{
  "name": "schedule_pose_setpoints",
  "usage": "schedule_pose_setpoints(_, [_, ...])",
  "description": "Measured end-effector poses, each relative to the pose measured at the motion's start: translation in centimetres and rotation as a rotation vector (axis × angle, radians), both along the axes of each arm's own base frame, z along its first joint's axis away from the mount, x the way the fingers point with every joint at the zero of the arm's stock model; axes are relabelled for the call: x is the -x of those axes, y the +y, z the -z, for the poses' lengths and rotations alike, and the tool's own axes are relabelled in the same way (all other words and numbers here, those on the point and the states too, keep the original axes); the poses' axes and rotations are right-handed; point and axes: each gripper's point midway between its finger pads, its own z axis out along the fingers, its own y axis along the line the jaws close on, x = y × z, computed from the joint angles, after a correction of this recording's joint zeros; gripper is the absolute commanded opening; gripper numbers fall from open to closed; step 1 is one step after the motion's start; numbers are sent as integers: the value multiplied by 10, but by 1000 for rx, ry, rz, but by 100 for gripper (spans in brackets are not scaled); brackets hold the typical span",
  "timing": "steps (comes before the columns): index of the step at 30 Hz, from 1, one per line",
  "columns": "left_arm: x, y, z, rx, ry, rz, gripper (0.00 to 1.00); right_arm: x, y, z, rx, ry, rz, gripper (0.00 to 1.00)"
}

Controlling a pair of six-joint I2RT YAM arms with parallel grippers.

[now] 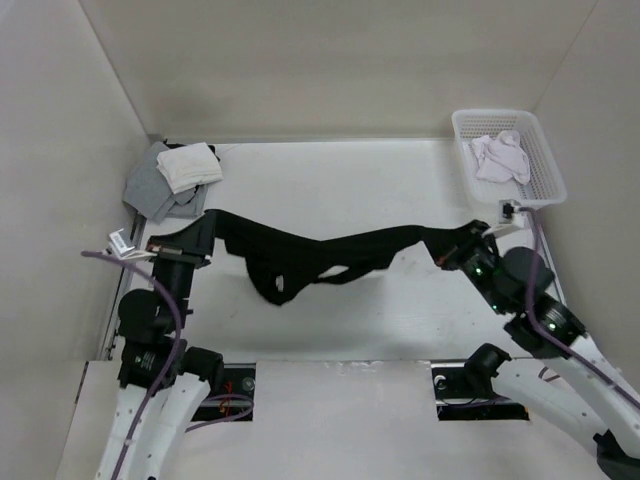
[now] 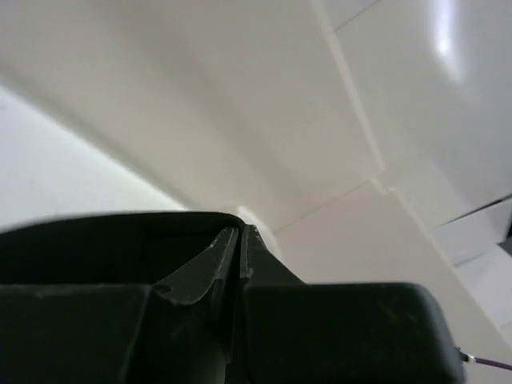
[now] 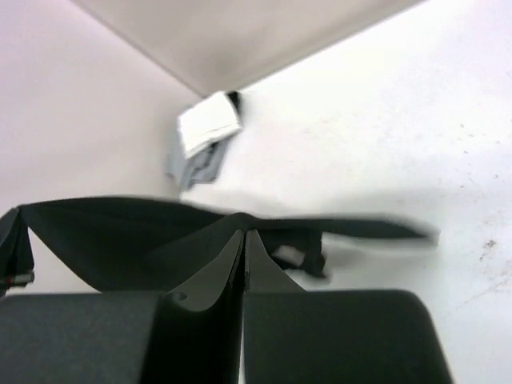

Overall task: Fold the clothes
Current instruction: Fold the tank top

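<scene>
Here, left gripper: clamped tight on garment end.
Right gripper: clamped tight on other end.
Garment edge: stretched between them, middle drooping toward table.
Far corners: cloths, basket.

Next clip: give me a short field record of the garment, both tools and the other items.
garment: black garment strung between both tools, middle sagging
left end: held in shut left tool
right end: held in shut right tool
far left: white towel on grey cloths
far right: basket holding pale cloth
</scene>
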Motion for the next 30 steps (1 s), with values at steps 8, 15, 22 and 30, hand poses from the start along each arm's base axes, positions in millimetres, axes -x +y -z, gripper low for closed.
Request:
schedule_pose_setpoints(8, [-1, 0, 9, -71, 104, -15, 0, 27, -7, -26, 74, -7, -2, 2])
schedule_pose_setpoints(15, [-103, -10, 144, -192, 521, -49, 0, -88, -8, 94, 250, 293, 89, 2])
schedule_pose_setpoints(22, [-196, -14, 232, -203, 753, -54, 0, -176, -12, 188, 249, 551, 65, 1])
schedule_pose_setpoints(30, [-205, -20, 206, -136, 615, -19, 1, -181, -14, 145, 177, 390, 57, 1])
